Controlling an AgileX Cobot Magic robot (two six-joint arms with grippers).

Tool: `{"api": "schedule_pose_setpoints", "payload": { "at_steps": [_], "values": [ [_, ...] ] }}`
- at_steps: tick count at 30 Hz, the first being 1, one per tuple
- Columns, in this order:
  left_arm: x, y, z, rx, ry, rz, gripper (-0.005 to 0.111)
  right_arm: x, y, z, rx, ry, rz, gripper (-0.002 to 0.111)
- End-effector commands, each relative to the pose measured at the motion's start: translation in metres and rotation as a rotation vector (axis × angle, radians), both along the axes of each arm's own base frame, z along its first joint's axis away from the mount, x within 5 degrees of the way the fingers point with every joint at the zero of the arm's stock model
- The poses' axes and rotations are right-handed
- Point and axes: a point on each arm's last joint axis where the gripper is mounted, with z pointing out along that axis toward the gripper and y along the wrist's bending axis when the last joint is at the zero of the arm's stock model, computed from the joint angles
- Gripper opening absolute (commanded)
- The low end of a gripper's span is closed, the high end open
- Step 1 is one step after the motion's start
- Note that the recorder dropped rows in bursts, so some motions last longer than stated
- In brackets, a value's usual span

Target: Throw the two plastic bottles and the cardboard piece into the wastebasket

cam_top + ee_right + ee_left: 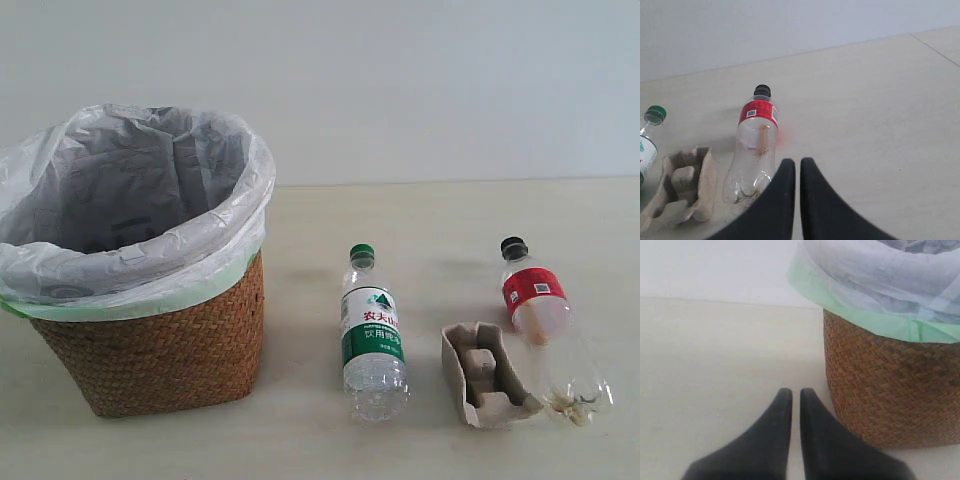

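The wicker wastebasket [150, 350] with its white-grey bag stands at the left; its woven wall [895, 390] fills one side of the left wrist view. The green-capped bottle [372, 335] lies flat in the middle. Right of it sits the pulp cardboard piece [487, 375], and beside that lies the black-capped, red-label bottle [550, 330]. Neither arm shows in the exterior view. My left gripper [796, 392] is shut and empty well above the table, short of the wastebasket. My right gripper [797, 162] is shut and empty well above the table, short of the red-label bottle [754, 145], with the cardboard piece [682, 182] and the green cap [655, 114] beyond.
The pale table [450, 220] runs back to a plain light wall. A seam or edge of the table [937, 50] shows at the far corner in the right wrist view.
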Motion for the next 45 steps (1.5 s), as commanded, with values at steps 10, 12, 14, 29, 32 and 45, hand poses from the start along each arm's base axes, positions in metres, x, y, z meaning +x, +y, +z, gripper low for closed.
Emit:
{"api": "schedule_pose_setpoints", "payload": {
  "at_steps": [10, 12, 14, 29, 32, 45],
  "values": [
    [0.0, 0.0, -0.001, -0.006, -0.002, 0.006, 0.006, 0.0, 0.0, 0.001, -0.015, -0.015, 0.002, 0.001],
    [0.0, 0.0, -0.001, -0.006, -0.002, 0.006, 0.006, 0.0, 0.0, 0.001, -0.015, -0.015, 0.002, 0.001],
    [0.0, 0.0, -0.001, -0.006, -0.002, 0.006, 0.006, 0.0, 0.0, 0.001, -0.015, -0.015, 0.002, 0.001],
    [0.0, 0.0, -0.001, -0.006, -0.002, 0.006, 0.006, 0.002, 0.002, 0.019, -0.075, -0.205, 0.029, 0.001],
    [0.0, 0.0, -0.001, -0.006, -0.002, 0.006, 0.006, 0.002, 0.004, 0.028, -0.075, -0.308, 0.046, 0.001],
    [0.0, 0.0, -0.001, -0.006, -0.002, 0.006, 0.006, -0.008, 0.011, 0.064, -0.064, -0.729, 0.115, 0.001]
  ]
}}
